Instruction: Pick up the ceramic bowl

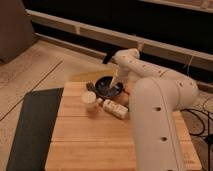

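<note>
From where I stand, a dark mat lies along the left edge of the wooden surface. Just past it a small cream cup stands upright. The ceramic bowl sits to the right of the cup and a little farther back, near the far edge of the boards, its glossy dark inside facing up. The gripper hangs over the right side of the bowl, pointing down toward the rim or just inside it. The jaws are partly open, but I cannot tell whether they touch the bowl at all, and nothing looks lifted. A white bottle-like thing lies on its side just near of the bowl. The bulky white arm fills the right of the scene. To my eye the step in hand is taking hold of the rim. It would go best with one jaw inside the wall and one outside, set squarely across the edge and low enough to bite. The lift should then be straight up, since the cup and the lying bottle are close enough to be knocked.
</note>
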Available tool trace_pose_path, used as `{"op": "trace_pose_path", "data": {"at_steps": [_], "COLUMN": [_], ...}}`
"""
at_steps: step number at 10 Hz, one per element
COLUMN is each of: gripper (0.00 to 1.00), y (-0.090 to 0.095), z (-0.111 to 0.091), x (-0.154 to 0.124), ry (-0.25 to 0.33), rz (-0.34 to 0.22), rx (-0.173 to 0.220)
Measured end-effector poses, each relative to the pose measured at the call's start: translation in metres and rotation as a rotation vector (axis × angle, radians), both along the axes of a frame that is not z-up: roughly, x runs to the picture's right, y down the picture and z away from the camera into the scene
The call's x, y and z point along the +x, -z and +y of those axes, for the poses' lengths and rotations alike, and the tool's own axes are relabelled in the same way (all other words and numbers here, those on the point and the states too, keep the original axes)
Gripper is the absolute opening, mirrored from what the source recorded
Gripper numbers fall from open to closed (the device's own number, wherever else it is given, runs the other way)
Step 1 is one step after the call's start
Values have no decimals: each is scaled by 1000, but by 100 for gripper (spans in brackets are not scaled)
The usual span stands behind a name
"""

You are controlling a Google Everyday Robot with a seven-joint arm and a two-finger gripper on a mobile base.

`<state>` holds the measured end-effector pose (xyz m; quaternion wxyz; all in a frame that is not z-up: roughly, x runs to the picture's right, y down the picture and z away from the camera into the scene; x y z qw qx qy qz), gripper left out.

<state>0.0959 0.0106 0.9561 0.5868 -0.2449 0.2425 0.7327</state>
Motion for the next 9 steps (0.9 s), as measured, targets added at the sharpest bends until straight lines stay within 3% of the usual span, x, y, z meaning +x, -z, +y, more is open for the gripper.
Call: {"op": "trace_pose_path", "data": {"at_steps": [2, 5, 8, 9], "gripper": [63, 35, 4, 0], "y": [-11, -21, -24, -20], "z": [15, 18, 5, -9], "x": [0, -2, 4, 9], "ry": [10, 11, 12, 4], "rz": [17, 23, 43, 65], "rx": [-56, -80, -57, -29]}}
